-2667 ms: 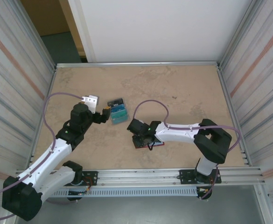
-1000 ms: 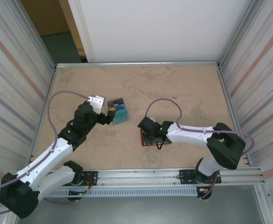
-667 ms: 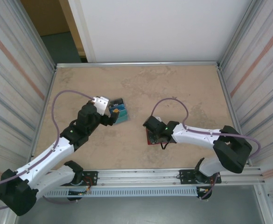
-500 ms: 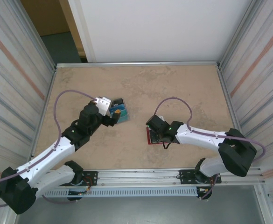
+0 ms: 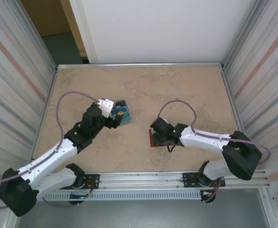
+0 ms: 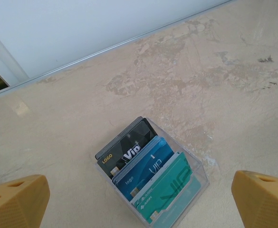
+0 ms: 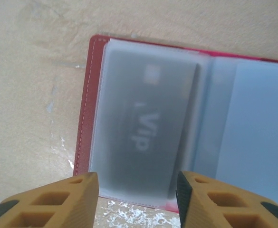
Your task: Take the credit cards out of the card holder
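Within the last second the right gripper [image 7: 138, 190] has slid the card holder [image 7: 215, 133] toward 3 o'clock and parted its jaws, so nothing is gripped and the pull must begin afresh. The holder lies open at 12 o'clock of them, with a dark card [image 7: 146, 128] seemingly still sleeved. The left gripper [image 6: 139, 199] hangs wide open over a clear box [image 6: 198, 168] of cards.

right gripper [image 7: 137, 191] jaws parted over card holder [image 7: 87, 142], left gripper [image 5: 114, 119] nearer cards [image 5: 122, 114]
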